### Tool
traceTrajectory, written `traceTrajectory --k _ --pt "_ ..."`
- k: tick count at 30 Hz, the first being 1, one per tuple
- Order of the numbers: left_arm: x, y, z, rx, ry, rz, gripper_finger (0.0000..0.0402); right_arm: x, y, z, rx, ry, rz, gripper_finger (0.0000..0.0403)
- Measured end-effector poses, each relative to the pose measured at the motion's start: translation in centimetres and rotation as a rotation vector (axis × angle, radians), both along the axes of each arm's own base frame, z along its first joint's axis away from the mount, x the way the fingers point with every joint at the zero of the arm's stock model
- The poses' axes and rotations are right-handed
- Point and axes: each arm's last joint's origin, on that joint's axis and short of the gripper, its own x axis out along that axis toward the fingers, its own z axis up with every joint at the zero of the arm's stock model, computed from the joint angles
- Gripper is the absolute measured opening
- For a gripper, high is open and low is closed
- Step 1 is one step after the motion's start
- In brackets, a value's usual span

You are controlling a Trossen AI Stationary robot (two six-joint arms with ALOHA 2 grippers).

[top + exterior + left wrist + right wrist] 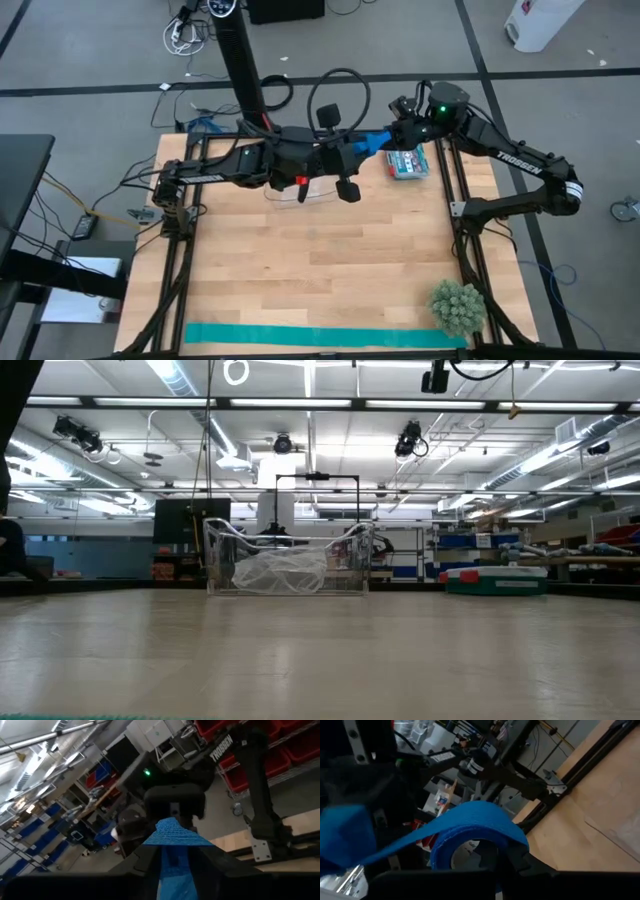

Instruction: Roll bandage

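Note:
The royal-blue bandage (375,142) hangs in the air above the table's far part, stretched between my two grippers. My left gripper (352,152) stands open, and the strip (175,837) runs out between its fingers toward the right arm. My right gripper (398,135) is shut on the bandage's other end, which is wound into a hollow loop (470,822). From that loop the strip runs across to the left gripper. Neither gripper shows in the low view. My left gripper has its fingers (140,862) on either side of the strip, which lies flat along them; I cannot tell whether they touch it. My right gripper holds the wound loop by its lower part (507,845); the fingers themselves hide the place of contact. The loop stands up above the level fingers, clear of the table, its hollow open to view.
A clear plastic bin with crumpled film (300,190) (290,565) stands below the grippers at the far middle. A small teal and red box (408,163) lies at the far right. A green spiky ball (458,305) and a teal-green strip (320,336) lie near the front edge.

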Motion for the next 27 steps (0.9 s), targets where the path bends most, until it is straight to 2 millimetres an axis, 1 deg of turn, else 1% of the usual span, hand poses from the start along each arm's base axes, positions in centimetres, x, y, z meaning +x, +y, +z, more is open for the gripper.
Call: traceTrajectory --k 4,10,15,20,23,27 --pt "0.0 -0.1 -0.4 -0.054 0.019 -0.013 0.0113 -0.2 -0.2 0.0 -0.003 0.002 -0.009 0.0" --pt "-0.3 -0.3 -0.2 -0.073 0.005 0.015 0.0126 -0.2 -0.2 0.0 -0.005 -0.001 0.01 0.0" --pt "-1.3 -0.5 0.7 -0.164 -0.052 0.042 0.0115 -0.4 -0.4 0.1 -0.021 -0.013 0.007 0.0" --pt "-1.4 -0.7 -0.1 -0.274 -0.002 0.003 0.011 -0.4 -0.6 0.1 -0.033 -0.017 0.001 0.0" --pt "-1.2 -0.8 -0.2 -0.317 -0.024 -0.018 0.012 -0.4 -0.6 0.1 -0.039 -0.019 0.009 0.0" --pt "-1.1 -0.9 -0.3 -0.316 -0.025 -0.013 0.0144 -0.3 -0.6 0.1 -0.042 -0.019 0.012 0.0"
